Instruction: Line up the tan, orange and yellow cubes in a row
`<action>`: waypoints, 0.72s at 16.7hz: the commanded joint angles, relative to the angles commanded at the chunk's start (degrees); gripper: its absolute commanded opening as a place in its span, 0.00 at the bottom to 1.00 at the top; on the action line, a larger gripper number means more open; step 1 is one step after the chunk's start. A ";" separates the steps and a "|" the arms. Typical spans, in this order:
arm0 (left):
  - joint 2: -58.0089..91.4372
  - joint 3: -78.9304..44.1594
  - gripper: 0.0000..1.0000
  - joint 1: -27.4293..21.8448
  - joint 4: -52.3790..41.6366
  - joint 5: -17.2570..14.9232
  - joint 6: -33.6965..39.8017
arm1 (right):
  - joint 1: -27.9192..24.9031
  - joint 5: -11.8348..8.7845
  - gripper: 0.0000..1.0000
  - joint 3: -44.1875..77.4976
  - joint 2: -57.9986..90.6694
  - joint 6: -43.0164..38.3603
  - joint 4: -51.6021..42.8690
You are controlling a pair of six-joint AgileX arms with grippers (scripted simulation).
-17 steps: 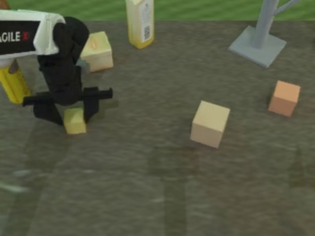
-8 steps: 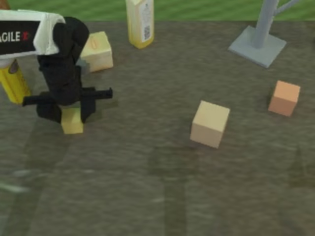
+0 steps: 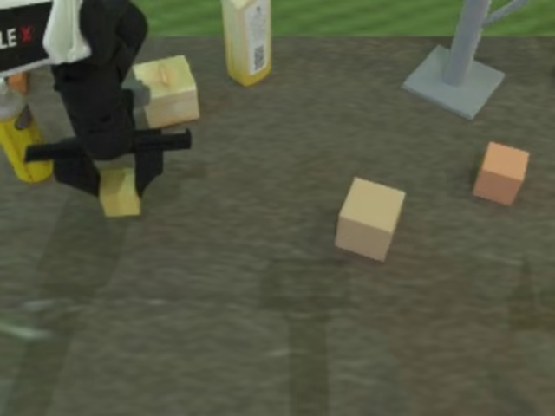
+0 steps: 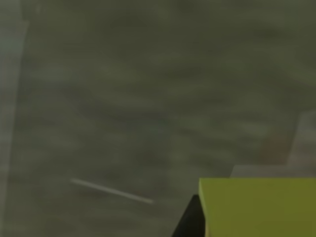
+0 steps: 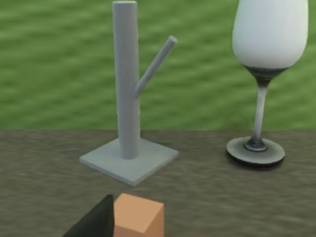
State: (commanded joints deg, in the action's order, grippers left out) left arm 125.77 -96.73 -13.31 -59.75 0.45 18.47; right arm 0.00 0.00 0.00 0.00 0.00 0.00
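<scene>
My left gripper [image 3: 111, 176] is shut on the small yellow cube [image 3: 120, 192] at the table's left side, the black fingers [image 3: 149, 170] flanking it. The left wrist view shows that yellow cube [image 4: 256, 207] close up with a dark finger [image 4: 190, 223] against its side. The big tan cube [image 3: 371, 218] rests right of centre. The salmon-orange cube [image 3: 500, 173] sits at the far right, in front of the grey stand. In the right wrist view the orange cube [image 5: 138, 217] appears beside a dark part of my right gripper [image 5: 94, 223], which is out of the top view.
A pale cream block with an orange streak [image 3: 169, 91] stands just behind the left gripper. One tall yellow bottle [image 3: 247, 39] is at the back, another [image 3: 22, 143] at the far left. A grey branched stand [image 3: 455, 74] and a wine glass [image 5: 264, 49] occupy the back right.
My left gripper closed in on the yellow cube and has since moved back and left with it, the cube now looking raised. The tan and orange cubes have stayed put.
</scene>
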 joint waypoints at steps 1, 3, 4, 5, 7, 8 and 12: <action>-0.70 -1.25 0.00 0.13 -2.04 0.00 -0.01 | 0.00 0.00 1.00 0.00 0.00 0.00 0.00; -1.87 -2.95 0.00 0.33 -4.34 0.00 -0.05 | 0.00 0.00 1.00 0.00 0.00 0.00 0.00; -2.04 -3.14 0.00 0.35 -4.57 0.00 -0.06 | 0.00 0.00 1.00 0.00 0.00 0.00 0.00; -2.04 -3.14 0.00 0.35 -4.57 0.00 -0.06 | 0.00 0.00 1.00 0.00 0.00 0.00 0.00; -1.83 -3.02 0.00 0.03 -4.43 0.03 -0.15 | 0.00 0.00 1.00 0.00 0.00 0.00 0.00; -1.73 -3.16 0.00 -0.10 -4.52 0.03 -0.04 | 0.00 0.00 1.00 0.00 0.00 0.00 0.00; 2.52 -9.59 0.00 -6.18 -8.35 0.14 5.36 | 0.00 0.00 1.00 0.00 0.00 0.00 0.00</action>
State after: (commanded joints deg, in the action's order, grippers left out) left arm 128.29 -106.32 -19.49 -68.10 0.59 23.84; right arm 0.00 0.00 0.00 0.00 0.00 0.00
